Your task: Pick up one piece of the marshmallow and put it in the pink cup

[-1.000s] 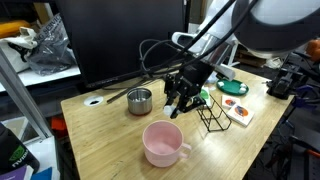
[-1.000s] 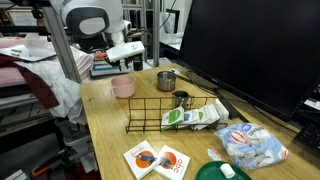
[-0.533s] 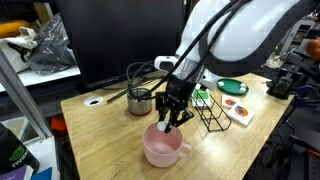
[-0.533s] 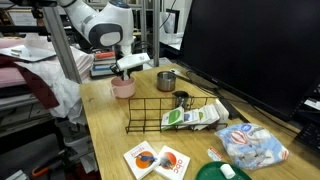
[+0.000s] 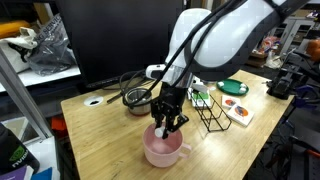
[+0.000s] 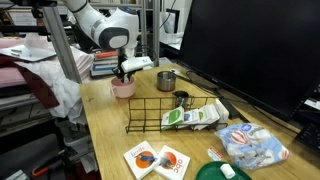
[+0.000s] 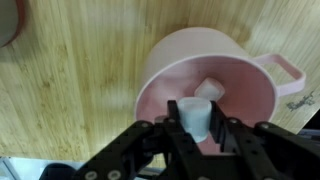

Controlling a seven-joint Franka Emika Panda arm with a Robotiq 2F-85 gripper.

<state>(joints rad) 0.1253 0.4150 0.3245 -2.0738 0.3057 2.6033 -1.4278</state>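
The pink cup (image 5: 163, 146) stands near the front of the wooden table; it also shows in an exterior view (image 6: 123, 88) and fills the wrist view (image 7: 215, 75) with its handle to the right. My gripper (image 5: 166, 126) hangs just over the cup's mouth, shut on a white marshmallow (image 7: 192, 119). In the wrist view the gripper (image 7: 193, 128) pinches the marshmallow between its fingers above the cup's inside. Another white marshmallow (image 7: 208, 89) lies on the cup's bottom.
A small steel pot (image 5: 136, 99) stands behind the cup. A black wire rack (image 6: 170, 113) holds packets. A bag of marshmallows (image 6: 255, 147), a green plate (image 5: 232, 88) and cards (image 6: 156, 160) lie further along. A large black monitor (image 6: 255, 45) stands at the table's back.
My gripper has shifted slightly above the pink cup and come down over its mouth, carrying the marshmallow.
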